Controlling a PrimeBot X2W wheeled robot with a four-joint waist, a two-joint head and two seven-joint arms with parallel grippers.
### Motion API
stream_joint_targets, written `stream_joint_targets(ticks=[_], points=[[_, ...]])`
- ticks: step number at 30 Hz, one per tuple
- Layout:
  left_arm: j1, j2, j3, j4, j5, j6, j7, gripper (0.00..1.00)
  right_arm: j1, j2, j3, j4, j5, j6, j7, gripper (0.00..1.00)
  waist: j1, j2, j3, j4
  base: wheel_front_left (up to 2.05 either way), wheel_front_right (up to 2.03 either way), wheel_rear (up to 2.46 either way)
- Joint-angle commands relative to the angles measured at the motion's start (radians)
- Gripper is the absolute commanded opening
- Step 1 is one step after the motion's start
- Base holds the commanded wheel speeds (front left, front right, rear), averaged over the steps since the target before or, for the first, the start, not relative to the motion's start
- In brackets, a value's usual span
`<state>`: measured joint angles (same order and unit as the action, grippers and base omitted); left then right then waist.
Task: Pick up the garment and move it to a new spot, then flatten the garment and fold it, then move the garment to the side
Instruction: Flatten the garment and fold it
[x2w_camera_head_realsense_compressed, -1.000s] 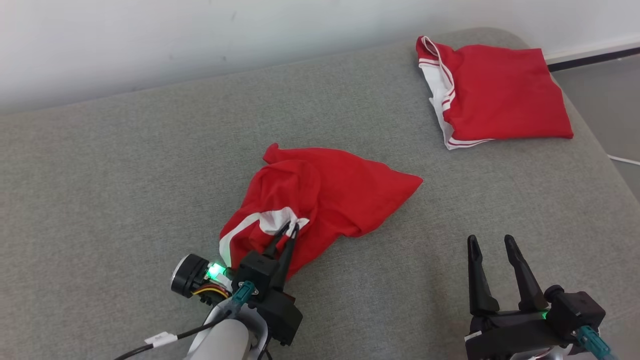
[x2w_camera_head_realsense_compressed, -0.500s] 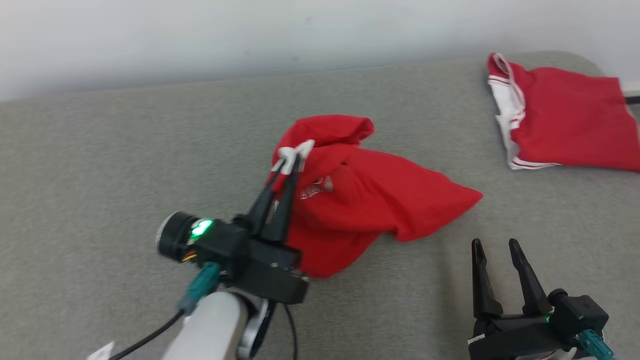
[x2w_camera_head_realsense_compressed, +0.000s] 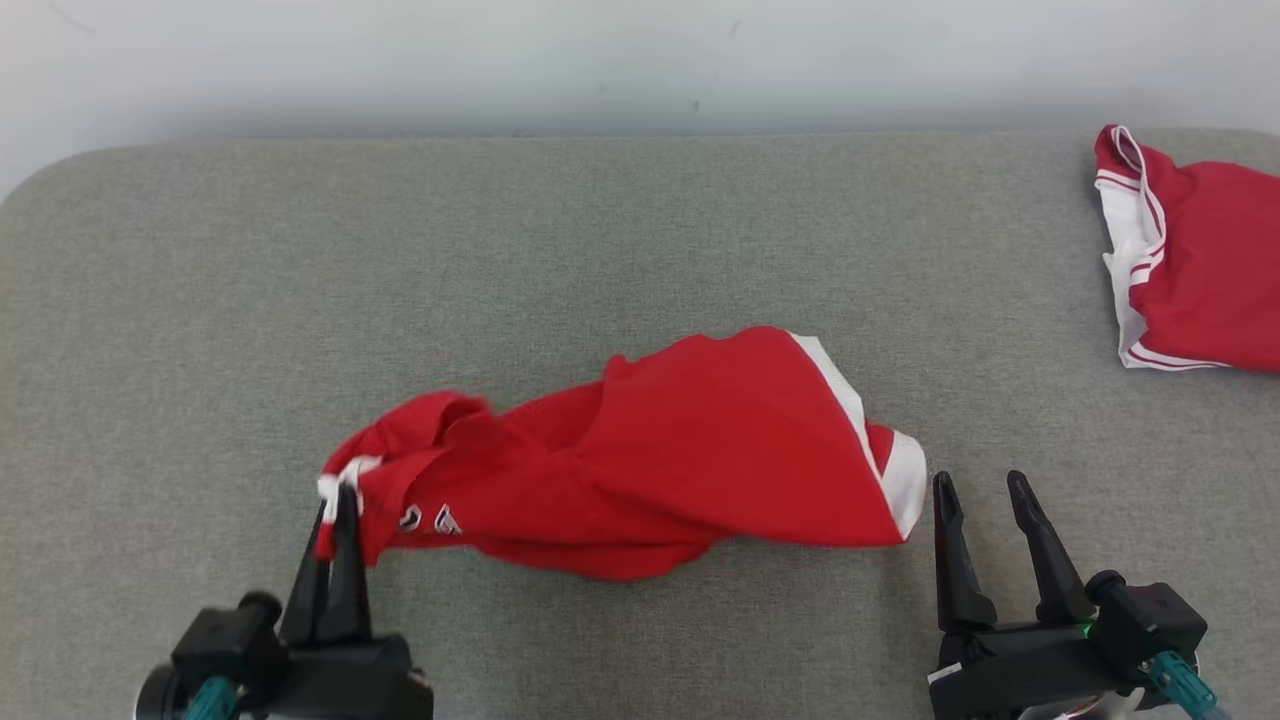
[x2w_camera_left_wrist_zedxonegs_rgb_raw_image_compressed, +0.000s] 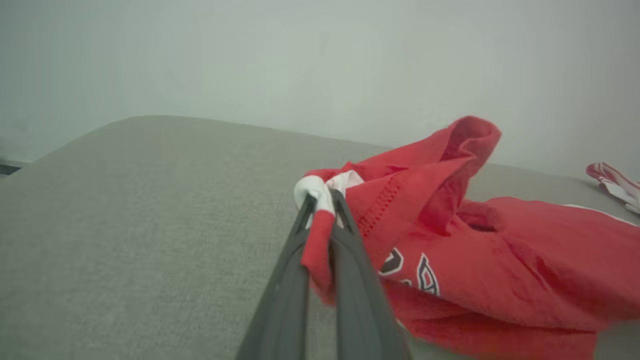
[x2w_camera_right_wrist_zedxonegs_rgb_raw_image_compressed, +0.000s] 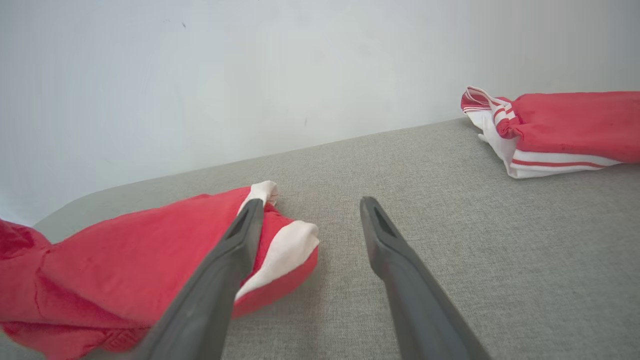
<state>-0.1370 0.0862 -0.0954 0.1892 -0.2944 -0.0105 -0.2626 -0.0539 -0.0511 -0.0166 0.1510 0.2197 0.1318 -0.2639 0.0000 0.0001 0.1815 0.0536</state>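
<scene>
The garment (x2w_camera_head_realsense_compressed: 650, 465) is a red shirt with white trim and lettering, lying crumpled and stretched sideways on the grey padded surface (x2w_camera_head_realsense_compressed: 640, 230). My left gripper (x2w_camera_head_realsense_compressed: 335, 500) is shut on its white-trimmed left edge; the left wrist view shows the cloth (x2w_camera_left_wrist_zedxonegs_rgb_raw_image_compressed: 500, 260) pinched between the fingers of that gripper (x2w_camera_left_wrist_zedxonegs_rgb_raw_image_compressed: 322, 200). At the lower right my right gripper (x2w_camera_head_realsense_compressed: 980, 490) stands open and holds nothing, just right of the garment's white-trimmed right end. In the right wrist view the right gripper (x2w_camera_right_wrist_zedxonegs_rgb_raw_image_compressed: 311, 204) has its left finger in front of that end of the garment (x2w_camera_right_wrist_zedxonegs_rgb_raw_image_compressed: 125, 260).
A second red garment with white striped trim (x2w_camera_head_realsense_compressed: 1200, 270) lies folded at the far right of the surface, also seen as the folded garment (x2w_camera_right_wrist_zedxonegs_rgb_raw_image_compressed: 570, 125) in the right wrist view. A pale wall (x2w_camera_head_realsense_compressed: 640, 60) runs along the surface's back edge. The surface's left corner is rounded.
The head camera has swung left. My left gripper lifted the garment by its trimmed edge and carried it leftward and down, stretching it sideways. The right gripper has stayed open.
</scene>
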Motion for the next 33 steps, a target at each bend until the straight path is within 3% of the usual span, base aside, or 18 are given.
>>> stream_joint_targets(ticks=[1, 8, 9, 10, 11, 23, 33], points=[[0.018, -0.006, 0.009, 0.011, -0.002, -0.004, -0.003, 0.00, -0.001, 0.002, 0.000, 0.001, -0.009, -0.003, 0.000, 1.00, 0.0000, -0.0001, 0.001, -0.004, 0.00, 0.00, 0.00], [0.051, -0.031, 0.094, 0.104, 0.003, -0.026, -0.003, 0.00, 0.002, 0.002, -0.002, 0.004, -0.013, -0.003, 0.000, 1.00, 0.0000, -0.0001, -0.006, -0.021, 0.00, 0.00, 0.00], [0.050, -0.032, 0.101, 0.107, 0.007, -0.031, -0.003, 0.05, 0.003, 0.002, -0.004, 0.003, -0.013, -0.003, 0.000, 1.00, 0.0000, -0.0001, -0.007, -0.022, 0.00, 0.00, 0.00], [0.045, -0.033, 0.109, 0.104, 0.011, -0.031, -0.003, 0.45, 0.005, 0.002, -0.004, 0.003, -0.013, -0.003, 0.000, 1.00, 0.0000, -0.0001, -0.008, -0.023, 0.00, 0.00, 0.00], [0.040, -0.033, 0.118, 0.099, 0.015, -0.032, -0.003, 1.00, 0.006, 0.002, -0.004, 0.002, -0.012, -0.003, 0.000, 1.00, 0.0000, -0.0001, -0.010, -0.023, 0.00, 0.00, 0.00], [0.034, -0.037, 0.143, -0.052, 0.055, -0.034, -0.003, 1.00, 0.013, 0.002, 0.008, 0.010, -0.007, -0.003, 0.000, 1.00, 0.0000, -0.0001, -0.041, -0.032, 0.00, 0.00, 0.00], [-0.113, -0.036, -0.020, -0.010, 0.106, -0.083, -0.003, 1.00, 0.007, 0.002, 0.019, 0.014, 0.010, -0.003, 0.000, 1.00, 0.0000, -0.0001, -0.031, -0.112, 0.00, 0.00, 0.00]])
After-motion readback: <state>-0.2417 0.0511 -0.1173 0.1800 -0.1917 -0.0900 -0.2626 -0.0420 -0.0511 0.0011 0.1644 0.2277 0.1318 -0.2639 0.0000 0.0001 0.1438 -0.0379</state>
